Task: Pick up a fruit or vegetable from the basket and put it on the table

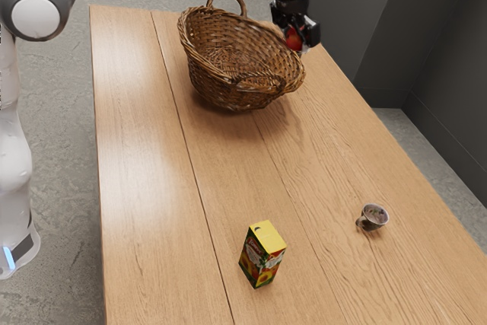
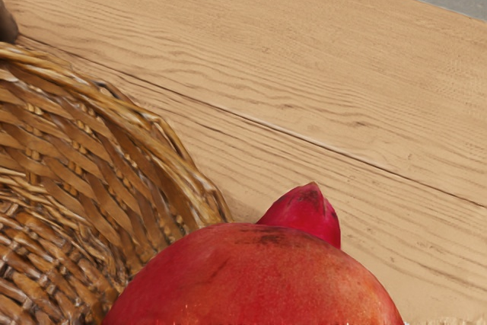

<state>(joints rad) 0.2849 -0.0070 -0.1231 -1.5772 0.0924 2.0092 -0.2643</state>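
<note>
Holding a red pomegranate (image 2: pixel 255 283) in the black hand (image 1: pixel 296 30), pinching from two sides, so carrying rather than standing wide. Hanging beside the wicker basket (image 1: pixel 217 90), near its rim toward the exterior view's right, out of the hollow by the look of it. Pointing the fruit's crown (image 2: pixel 306 215) toward the bench (image 2: pixel 304 74) wood rather than back into the weave.

Turning everything, in the coming move, on that closeness of fruit to rim: overlapping it in the wrist view, and so leaving unclear any gap between the two. Probably needing a little more sideways travel, away from the basket, before lowering to the wood. Risking otherwise a snag on the wicker, or a tipped basket. Likely calling for a soft release too, being round and ready to roll, and sitting close to the bench's edge on that side. Looking well past halfway through the task, lacking only the setting down. Posing no trouble here: the juice carton (image 1: pixel 262 256) and small cup (image 1: pixel 374 217), standing well apart.
</note>
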